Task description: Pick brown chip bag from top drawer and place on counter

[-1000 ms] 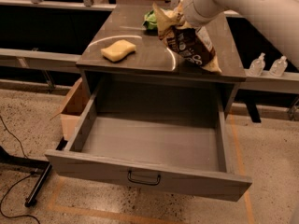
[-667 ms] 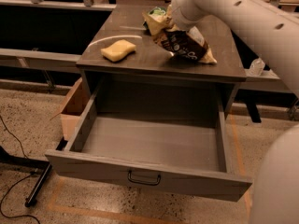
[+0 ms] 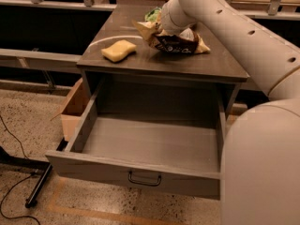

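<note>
The brown chip bag point(image 3: 177, 43) lies on the counter point(image 3: 140, 62), right of the middle, with its tan-yellow top toward the left. My gripper point(image 3: 162, 26) is at the end of the white arm point(image 3: 243, 41), right over the bag's left upper end and against it. The top drawer point(image 3: 140, 142) is pulled wide open below the counter. Its inside shows only grey floor. Its dark handle point(image 3: 144, 178) is at the middle of the front panel.
A yellow sponge point(image 3: 118, 50) lies on the counter's left part. A small green bag point(image 3: 152, 14) sits behind the gripper. A cardboard box point(image 3: 75, 108) stands left of the drawer. A black stand leg point(image 3: 40, 191) and cable lie on the floor. My arm's body fills the right side.
The arm has carried the bag left and down onto the counter. The bag now lies flatter on the surface. The arm's body has swung into the right foreground.
</note>
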Robot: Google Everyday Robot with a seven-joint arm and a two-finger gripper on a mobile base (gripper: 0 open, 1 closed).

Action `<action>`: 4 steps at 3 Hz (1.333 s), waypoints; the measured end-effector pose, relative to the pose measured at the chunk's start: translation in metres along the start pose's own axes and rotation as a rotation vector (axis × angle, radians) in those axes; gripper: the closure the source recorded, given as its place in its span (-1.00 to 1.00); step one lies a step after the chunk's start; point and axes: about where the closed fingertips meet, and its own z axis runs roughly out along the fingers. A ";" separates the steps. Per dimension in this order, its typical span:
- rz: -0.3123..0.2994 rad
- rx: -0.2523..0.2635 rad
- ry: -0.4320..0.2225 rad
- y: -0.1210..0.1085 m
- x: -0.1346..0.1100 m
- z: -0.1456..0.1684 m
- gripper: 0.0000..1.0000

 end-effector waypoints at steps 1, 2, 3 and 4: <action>0.063 -0.013 -0.012 0.003 0.006 0.006 -0.28; 0.126 -0.018 0.007 0.007 0.018 -0.002 -0.77; 0.183 -0.002 0.048 0.010 0.036 -0.028 -1.00; 0.225 0.020 0.105 0.018 0.054 -0.067 -1.00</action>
